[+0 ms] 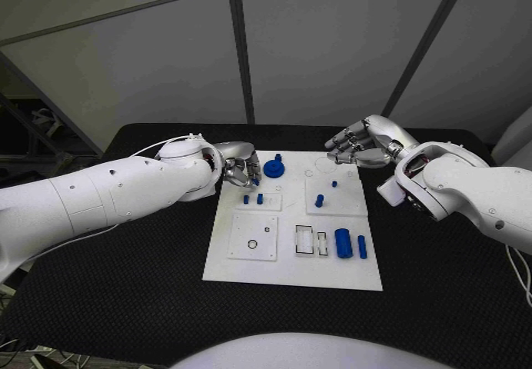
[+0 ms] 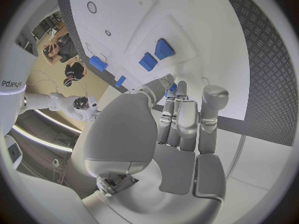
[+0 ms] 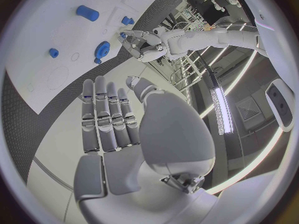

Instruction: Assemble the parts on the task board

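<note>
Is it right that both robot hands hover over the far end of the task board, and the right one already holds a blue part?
Not quite. Both hover at the task board's far end, but the right robot hand holds nothing: the right wrist view shows its fingers straight and bare. The left robot hand is beside the round blue part.

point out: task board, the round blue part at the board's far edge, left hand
task board (image 1: 290, 269): head view, bare near part of the plate.
round blue part (image 1: 274, 170): head view, its disc top.
left hand (image 1: 238, 171): head view, middle of the hand.
</note>
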